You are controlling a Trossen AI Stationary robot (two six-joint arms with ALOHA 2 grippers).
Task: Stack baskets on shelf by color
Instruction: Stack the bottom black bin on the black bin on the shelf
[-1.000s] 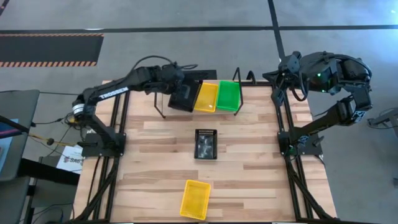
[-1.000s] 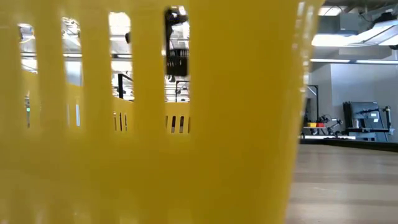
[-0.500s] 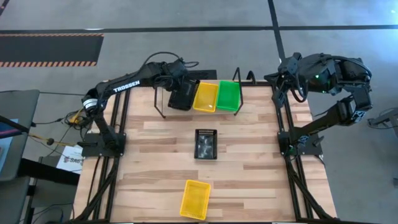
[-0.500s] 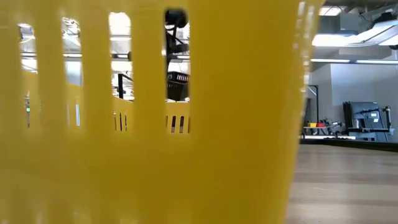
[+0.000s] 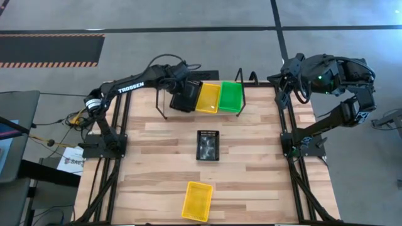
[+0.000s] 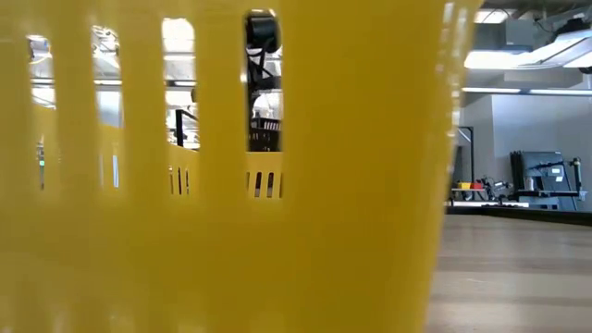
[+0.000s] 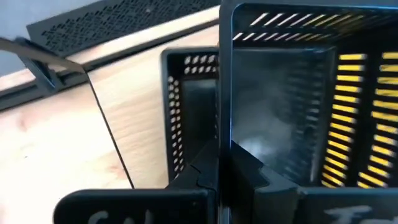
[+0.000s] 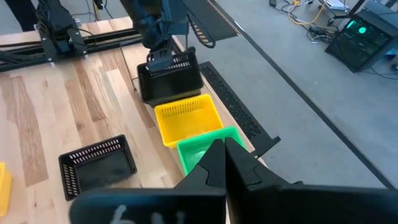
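The shelf (image 5: 239, 80) stands at the table's far edge, with a yellow basket (image 5: 208, 98) and a green basket (image 5: 230, 95) side by side on it. At its left end my left gripper (image 7: 221, 167) is shut on a black basket (image 5: 184, 98), just over a second black basket (image 7: 186, 106) on the shelf. Another black basket (image 5: 208, 145) rests at mid-table. A yellow basket (image 5: 196, 201) lies near the front edge and fills the low view (image 6: 231, 231). My right gripper (image 8: 224, 155) is shut, raised over the table's far right corner. My left gripper pinches the upper rim of one wall (image 7: 225, 134) of the black basket, one finger inside the basket and one outside. The fingers come slanting down from the table's left. The basket hangs under them, opening up, over the lower black basket; whether the two touch I cannot tell.
The shelf's upright wire loops (image 5: 162, 103) rise at both ends. A dark perforated panel (image 7: 118, 18) lies beyond the table's far edge. Bare wood lies between the mid-table black basket and the table's sides.
My left gripper has sunk toward the shelf's left end and shifted a little toward the far edge, still shut on the black basket, which has come down with it to just over the lower black basket.
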